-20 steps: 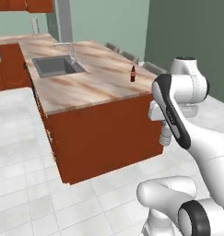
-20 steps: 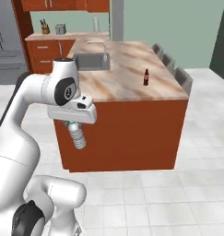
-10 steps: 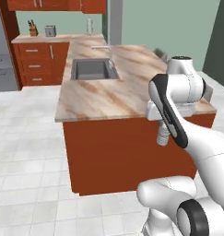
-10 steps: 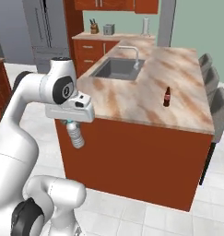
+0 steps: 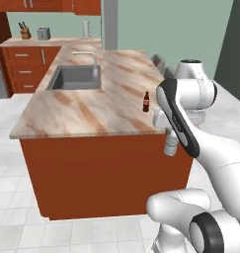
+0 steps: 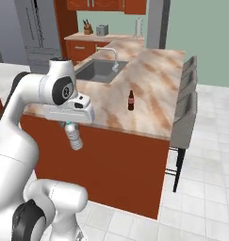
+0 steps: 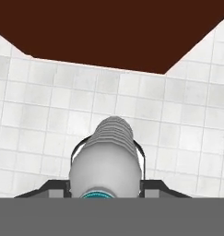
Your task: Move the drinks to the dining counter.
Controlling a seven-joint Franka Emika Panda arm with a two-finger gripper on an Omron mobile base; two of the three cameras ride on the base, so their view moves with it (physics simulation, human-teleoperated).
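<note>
A clear greyish water bottle (image 5: pixel 170 146) (image 6: pixel 74 136) (image 7: pixel 106 156) hangs from my gripper (image 5: pixel 169 134) (image 6: pixel 71 126), which is shut on it below counter height, in front of the counter's red-brown side. The dark cola bottle with a red label (image 5: pixel 145 102) (image 6: pixel 131 100) stands upright on the dining counter (image 5: pixel 82 111) (image 6: pixel 153 89), near its front right part. In the hand view the bottle points down at the white tiled floor, with the finger tips (image 7: pixel 138 156) on either side of it.
A grey sink (image 5: pixel 74 78) (image 6: pixel 97 70) with a faucet (image 5: pixel 94 62) is set in the counter. Grey chairs (image 6: pixel 184 117) line its right edge. Red-brown cabinets with a knife block (image 5: pixel 25 33) and a paper towel roll (image 5: pixel 85 28) stand at the back wall. White tiled floor lies around.
The whole scene has shifted as the base drove: the counter now lies nearer and more square ahead. The gripper keeps the water bottle in the same hold.
</note>
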